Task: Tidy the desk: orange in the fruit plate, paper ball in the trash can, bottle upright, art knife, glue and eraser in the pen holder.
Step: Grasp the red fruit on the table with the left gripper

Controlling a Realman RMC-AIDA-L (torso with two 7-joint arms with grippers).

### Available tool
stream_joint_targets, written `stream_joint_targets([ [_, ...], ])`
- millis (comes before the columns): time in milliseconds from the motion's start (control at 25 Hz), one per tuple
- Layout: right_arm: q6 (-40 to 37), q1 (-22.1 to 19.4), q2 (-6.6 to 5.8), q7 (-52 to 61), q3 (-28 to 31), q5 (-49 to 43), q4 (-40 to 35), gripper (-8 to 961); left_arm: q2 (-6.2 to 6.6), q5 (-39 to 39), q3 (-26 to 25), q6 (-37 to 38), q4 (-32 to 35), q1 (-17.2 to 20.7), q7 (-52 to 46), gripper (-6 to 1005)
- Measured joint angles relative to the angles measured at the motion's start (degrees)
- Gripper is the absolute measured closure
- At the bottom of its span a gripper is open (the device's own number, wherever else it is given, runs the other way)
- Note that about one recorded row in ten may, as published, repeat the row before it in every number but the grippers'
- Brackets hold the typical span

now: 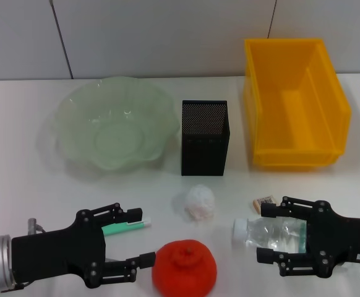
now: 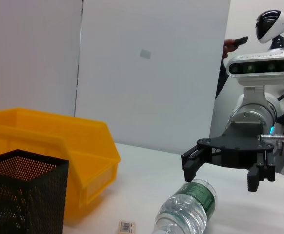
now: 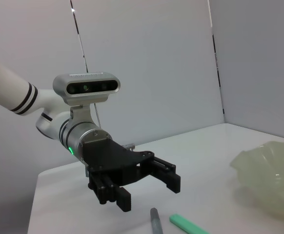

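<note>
Right pincer point(image 1: 268, 233), lower right of frame, spread wide above lying clear plastic bottle point(image 1: 270, 233), not clamped. Left pincer point(image 1: 141, 238), lower left, spread apart beside round orange fruit point(image 1: 185, 267).

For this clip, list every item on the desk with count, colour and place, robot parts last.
Translucent pale green glass fruit plate: 1, back left.
Black mesh pen holder: 1, centre.
Yellow plastic bin: 1, back right.
White crumpled paper ball: 1, in front of the holder.
Orange fruit: 1, front centre.
Clear plastic bottle: 1, white cap, lying front right.
Small eraser: 1, beside the bottle.
Green art knife: 1, front left.
Left gripper: black, open, beside the orange.
Right gripper: black, open above the bottle.
</note>
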Motion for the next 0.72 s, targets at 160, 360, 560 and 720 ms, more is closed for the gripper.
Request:
stream_joint_targets([
  [160, 0.0, 0.0, 0.1, 0.0, 0.0, 0.0, 0.0, 139, 0.0, 0.0, 0.0, 0.1, -0.1, 0.1, 0.1, 196],
  [360, 0.1, 0.0, 0.12, 0.0, 0.0, 0.0, 0.0, 140, 0.0, 0.0, 0.0, 0.2, -0.1, 0.2, 0.1, 199],
  [560, 0.1, -0.2, 0.16, 0.0, 0.0, 0.1, 0.0, 142, -0.04, 0.0, 0.0, 0.2, -0.1, 0.3, 0.2, 207],
  [720, 0.1, -0.5, 0.17, 0.0, 0.1, 0.4, 0.2, 144, -0.15, 0.0, 0.0, -0.1, -0.4, 0.2, 0.4, 215],
])
